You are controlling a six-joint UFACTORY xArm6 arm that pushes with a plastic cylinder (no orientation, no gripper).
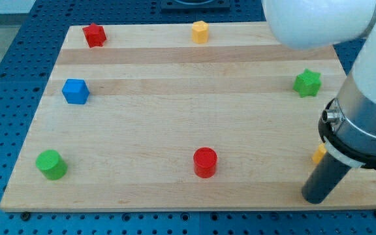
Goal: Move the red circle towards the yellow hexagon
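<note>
Seven blocks sit on our wooden desk (pixel 175 98), loose, with no container among them. Our red circle (pixel 205 162) stands near the front, about mid-width. Our yellow hexagon (pixel 200 31) lies far back, almost straight behind it, well apart. At far left sits a red star (pixel 94 34); a blue cube (pixel 75 91) and green cylinder (pixel 50 164) hold the left edge. A green star (pixel 307 83) sits right. Our tip (pixel 316 198) rests near right, well apart from the red circle, just beside a half-hidden yellow block (pixel 319 154). We carry no fingers, only the rod.

Bright even light, soft short shadows, near arm blurred
</note>
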